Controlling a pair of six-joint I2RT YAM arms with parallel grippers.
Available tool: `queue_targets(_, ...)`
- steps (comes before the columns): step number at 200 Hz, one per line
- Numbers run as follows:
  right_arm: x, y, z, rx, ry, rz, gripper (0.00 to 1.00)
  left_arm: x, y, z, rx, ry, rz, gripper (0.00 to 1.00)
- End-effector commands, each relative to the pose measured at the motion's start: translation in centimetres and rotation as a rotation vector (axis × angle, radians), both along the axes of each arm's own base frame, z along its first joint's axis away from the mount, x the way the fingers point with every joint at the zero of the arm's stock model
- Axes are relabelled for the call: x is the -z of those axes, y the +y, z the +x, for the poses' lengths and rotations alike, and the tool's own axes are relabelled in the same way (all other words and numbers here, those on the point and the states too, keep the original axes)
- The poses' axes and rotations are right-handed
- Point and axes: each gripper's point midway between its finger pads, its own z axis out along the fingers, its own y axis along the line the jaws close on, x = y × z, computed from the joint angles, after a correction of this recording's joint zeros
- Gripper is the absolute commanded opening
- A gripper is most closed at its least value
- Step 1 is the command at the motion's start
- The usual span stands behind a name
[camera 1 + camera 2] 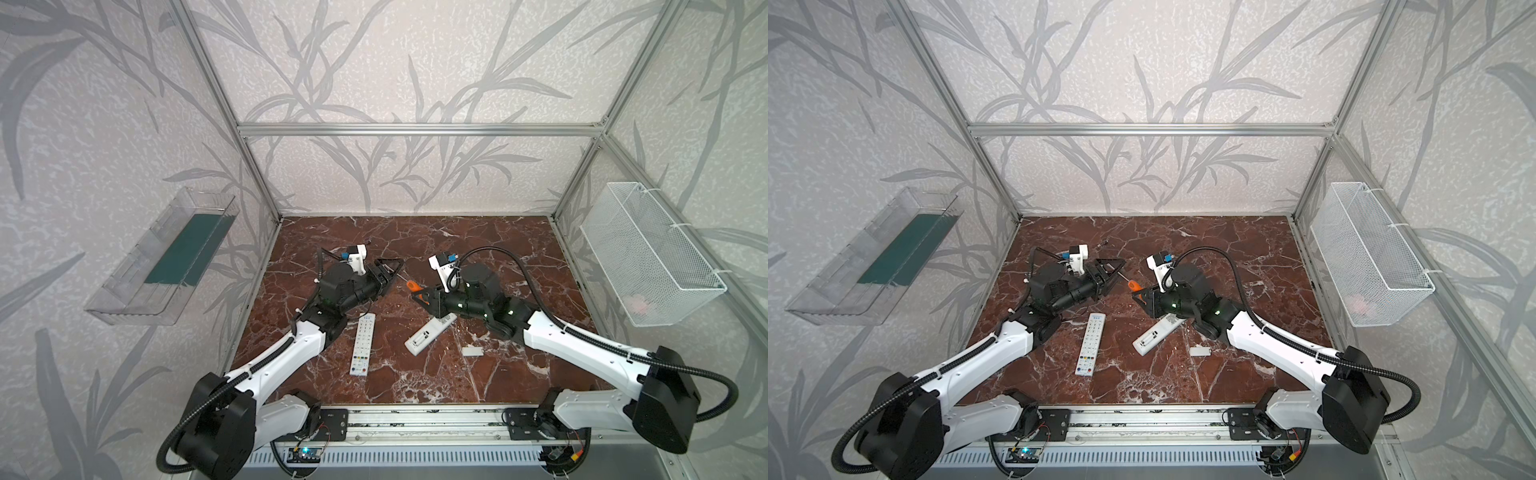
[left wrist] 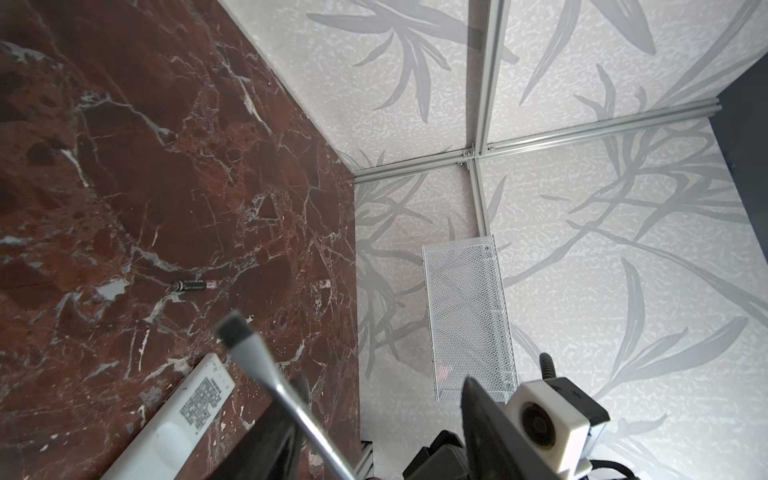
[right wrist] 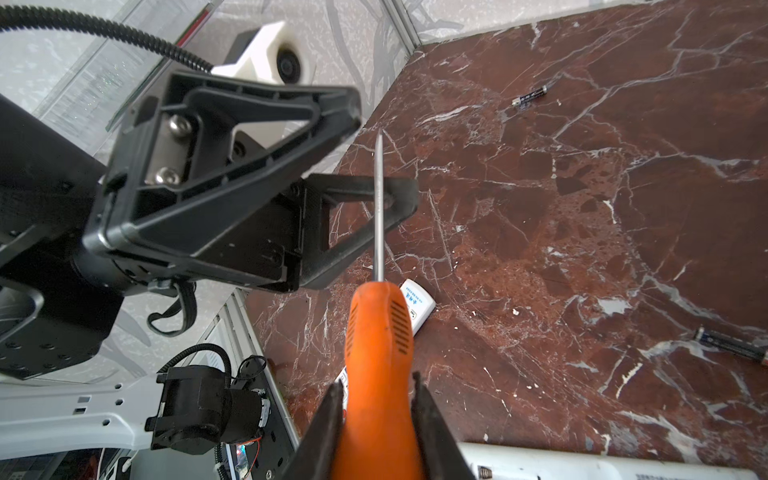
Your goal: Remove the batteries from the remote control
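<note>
The right gripper [image 3: 377, 386] is closed tight on the orange handle of the screwdriver [image 3: 376, 340]. The right wrist view shows this well, with a black finger pressing on each side of the handle. In both top views only a bit of orange [image 1: 413, 285] shows in front of this gripper.

The left gripper [image 3: 382, 153] has its jaws apart. The thin metal shaft of the screwdriver reaches into the gap between them, and I cannot tell if a finger touches it. The left wrist view shows the flat tip of the shaft, blurred, just in front of the camera.

The batteries lie loose on the tabletop [image 1: 478, 249], out of the remotes. The right wrist view shows two of them, well apart: one battery [image 3: 530, 96] far beyond the shaft tip and a second battery [image 3: 731, 345] at the picture's edge. The left wrist view shows only one [image 2: 193, 285]. In a top view there is just a tiny dark speck [image 1: 1104, 243] beyond the left gripper, too small to name surely.

Only the top views show everything else together. A face-up remote [image 1: 363, 345] lies near the left arm. A face-down remote [image 1: 430, 334] lies partly under the right gripper, and a small white cover [image 1: 473, 351] is near it.
</note>
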Motion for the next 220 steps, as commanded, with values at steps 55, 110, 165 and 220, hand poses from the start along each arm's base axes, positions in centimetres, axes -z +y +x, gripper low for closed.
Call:
queue_targets(55, -1.2, 0.3, -0.1, -0.009, -0.029, 0.023, 0.23, -1.0, -0.9, 1.0, 0.009, -0.053, -0.061, 0.29)
queue_targets(110, -0.8, -1.3, -1.8, -0.100, 0.049, -0.009, 0.52, 0.6, -2.5, 0.7, 0.107, -0.012, -0.020, 0.01)
queue_targets(165, 1.8, -0.9, -4.2, -0.285, 0.206, -0.082, 0.56, 1.3, -4.0, 0.1, 0.230, 0.008, 0.048, 0.00)
queue_targets(220, 4.3, -0.1, -5.2, -0.369, 0.348, -0.136, 0.37, 1.0, -4.3, -0.9, 0.315, -0.001, 0.173, 0.00)
